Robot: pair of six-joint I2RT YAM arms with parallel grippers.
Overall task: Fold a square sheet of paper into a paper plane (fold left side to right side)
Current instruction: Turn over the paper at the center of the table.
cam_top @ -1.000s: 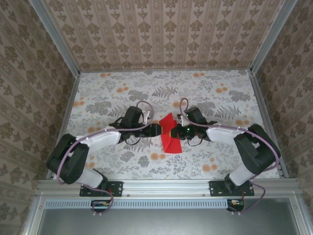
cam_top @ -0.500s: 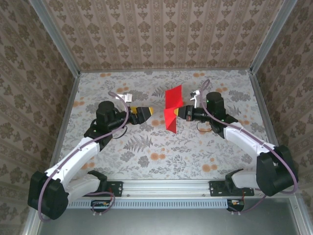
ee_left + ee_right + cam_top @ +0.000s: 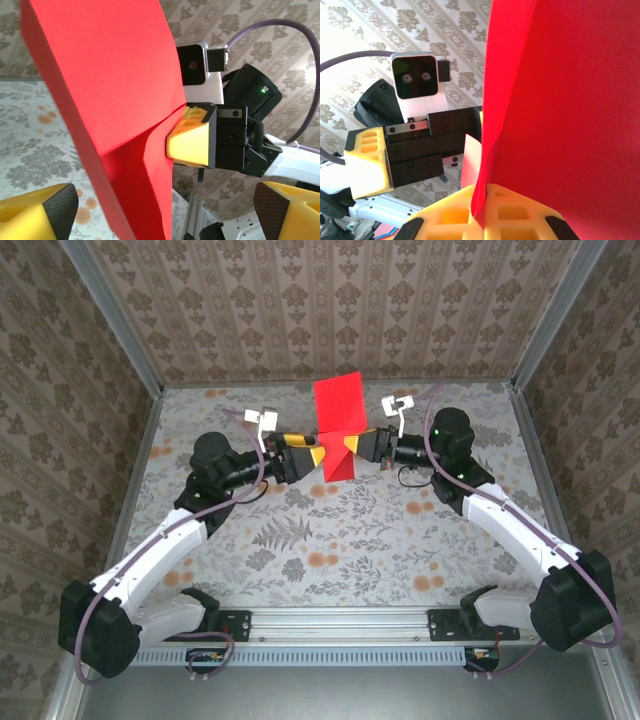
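Note:
The square sheet of paper (image 3: 337, 410) is bright red, bent and creased, and stands upright in the air above the back middle of the table; it is not a dart-shaped paper plane. My right gripper (image 3: 360, 446) is shut on its right edge, and the yellow fingers (image 3: 520, 220) pinch the red sheet (image 3: 560, 100). My left gripper (image 3: 312, 455) faces it from the left and is open. In the left wrist view the sheet (image 3: 110, 85) hangs down between the spread fingers of my left gripper (image 3: 165, 215), touching neither pad. The right gripper (image 3: 190, 140) clamps the paper there.
The floral tablecloth (image 3: 330, 530) covers the table below both raised arms. The patterned back wall (image 3: 340, 310) rises just behind the paper, and side walls with metal rails (image 3: 130, 470) close in the left and right.
The right gripper has lifted the red paper off the table and carried it up and back. The left gripper let go, opened, swung away left, then returned to the paper's left side.

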